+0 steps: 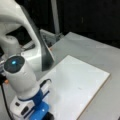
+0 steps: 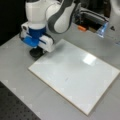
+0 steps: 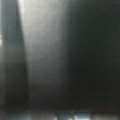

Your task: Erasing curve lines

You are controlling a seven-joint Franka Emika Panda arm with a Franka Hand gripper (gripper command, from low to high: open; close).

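Wrist view gives almost nothing: a pale band running down the upper middle of the frame beside dark blur, with no object that can be named.

In both front views the white board (image 2: 75, 75) lies flat on the grey worktop (image 2: 15, 62), and nearly all of its surface reads as clean. Of the curve lines (image 2: 67, 79) only a faint short dark trace shows near the board's middle in a front view, and a similar speck appears in a front view at (image 1: 80, 88). The trace seems to lean slightly from vertical in the frame, but no humps can be made out, so its long axis and heading cannot be judged with any confidence.

The hand (image 2: 37, 52) sits at the upper left of a front view, low over the worktop just off the board's left corner, with a dark round piece (image 2: 36, 53) beneath it. Whether the hand is closed on that piece or merely above it cannot be told.

The main risk, as I judge it, is treating the board as finished while that faint remnant is left. The hand is also well apart from the mark, near the board's edge, so a low sweep could catch the rim and shove the board across the worktop.
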